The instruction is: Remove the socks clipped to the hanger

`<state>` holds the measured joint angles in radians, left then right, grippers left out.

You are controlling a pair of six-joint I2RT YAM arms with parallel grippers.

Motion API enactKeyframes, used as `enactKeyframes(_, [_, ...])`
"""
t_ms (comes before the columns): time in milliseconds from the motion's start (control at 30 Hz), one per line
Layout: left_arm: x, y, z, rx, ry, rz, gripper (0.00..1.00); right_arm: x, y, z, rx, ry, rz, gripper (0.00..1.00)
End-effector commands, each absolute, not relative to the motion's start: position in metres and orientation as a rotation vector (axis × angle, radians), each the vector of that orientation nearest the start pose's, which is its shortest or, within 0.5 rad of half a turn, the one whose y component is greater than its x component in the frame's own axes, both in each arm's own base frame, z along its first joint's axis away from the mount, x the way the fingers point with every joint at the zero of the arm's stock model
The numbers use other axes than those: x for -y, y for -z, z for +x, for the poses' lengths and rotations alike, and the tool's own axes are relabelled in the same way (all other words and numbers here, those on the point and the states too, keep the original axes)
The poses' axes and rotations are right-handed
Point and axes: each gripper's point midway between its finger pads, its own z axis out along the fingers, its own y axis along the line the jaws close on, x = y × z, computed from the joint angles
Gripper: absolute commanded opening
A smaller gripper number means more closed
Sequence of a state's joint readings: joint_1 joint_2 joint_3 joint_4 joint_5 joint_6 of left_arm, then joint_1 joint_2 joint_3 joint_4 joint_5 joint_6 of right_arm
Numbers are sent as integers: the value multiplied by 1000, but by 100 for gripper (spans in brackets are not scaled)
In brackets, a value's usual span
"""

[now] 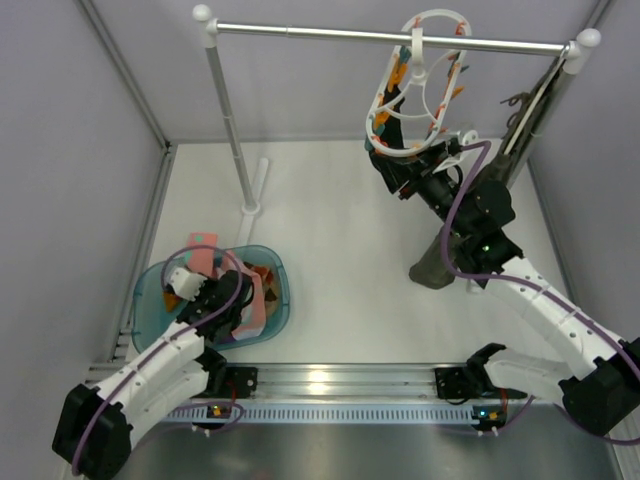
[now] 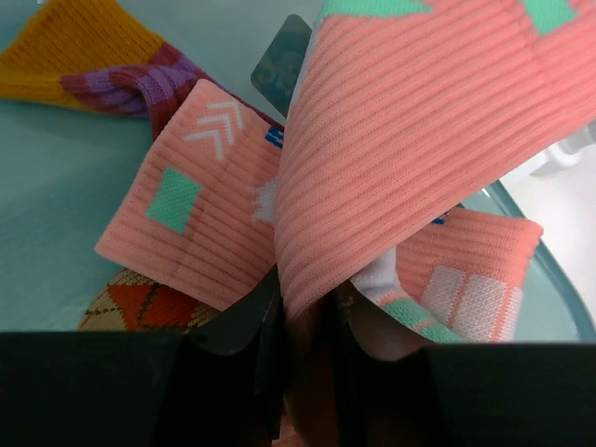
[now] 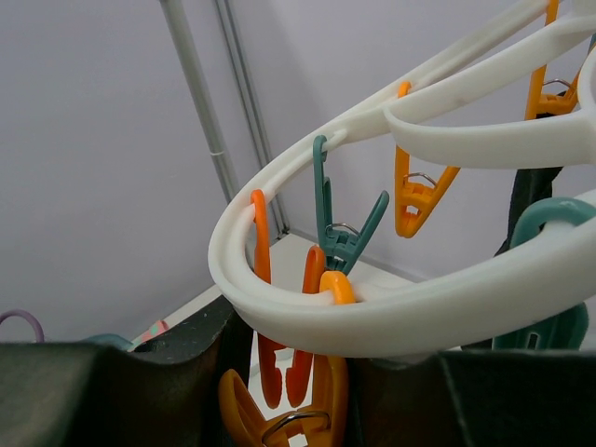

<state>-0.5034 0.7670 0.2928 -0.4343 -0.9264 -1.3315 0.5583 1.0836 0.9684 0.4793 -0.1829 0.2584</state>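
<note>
Closest up in the left wrist view: the left tool (image 2: 303,321), opening around a pink ribbed sock (image 2: 410,140) with teal patches, so it's letting that one go. That sock hangs over a teal basin (image 2: 56,177) that sits on the tabletop (image 1: 350,270) at front left. Below it I count two more pink patterned bits (image 2: 200,219). No idea if that's one sock or two, since the top sock covers the middle. There's also one orange argyle sock (image 2: 140,307), cut off by the tool, and one mustard-and-purple sock (image 2: 102,56).

The right tool (image 3: 303,363) is up at the white hanger (image 3: 307,307), which hangs on the metal rail (image 1: 390,37) at back right. Its fingers (image 3: 186,382) sit either side of the rim with an orange clip (image 3: 321,382) in the gap. I can't tell if they're pinching it. In that view I count two teal clips (image 3: 340,223) and at least four orange ones, some cropped at the edges.

A dark olive garment (image 1: 437,268) hangs at the right, with the right arm hiding much of it.
</note>
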Motion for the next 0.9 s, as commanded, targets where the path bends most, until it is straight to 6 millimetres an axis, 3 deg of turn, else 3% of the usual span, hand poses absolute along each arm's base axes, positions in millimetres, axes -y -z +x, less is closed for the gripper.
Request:
enactKeyframes(0, [-5,-57,219,-1667,32,-1321,27,-245,-418,301,-1218,-855,-384,11])
enactKeyframes(67, [-8,-57,215,-1633,56,-1381,29,-243,-419,300,-1216,-857,-380,11])
enactKeyframes(133, [-6,-62,217,-1609,103,-1398,36,-244,-418,299,-1218,-861,-383,11])
enactKeyframes(233, [-1,-77,222,-1614,139,-1363,68,-243,-415,298,-1226,-864,-384,11])
enactKeyframes(367, [2,-112,227,-1615,177,-1261,88,-240,-416,297,-1229,-857,-383,12])
enactKeyframes(433, [3,-138,231,-1588,216,-1218,98,-238,-417,296,-1227,-855,-383,13])
enactKeyframes(500, [5,-170,233,-1602,221,-1109,98,-236,-416,295,-1234,-850,-385,14])
enactKeyframes(567, [9,-187,233,-1659,191,-984,98,-234,-419,291,-1228,-852,-393,15])
enactKeyframes(600, [12,-208,235,-1652,214,-946,98,-234,-419,289,-1232,-854,-399,16])
enactKeyframes(667, [23,-220,237,-1711,236,-834,99,-234,-420,283,-1230,-862,-415,26])
enactKeyframes(700, [30,-236,239,-1707,274,-800,99,-232,-417,282,-1240,-860,-417,34])
enactKeyframes(733, [39,-247,244,-1715,302,-716,99,-231,-417,280,-1242,-861,-417,49])
enactKeyframes(833, [78,-272,257,-1750,453,-542,99,-226,-414,271,-1252,-857,-420,58])
enactKeyframes(867, [91,-292,267,-1699,500,-455,98,-224,-416,266,-1250,-858,-421,61])
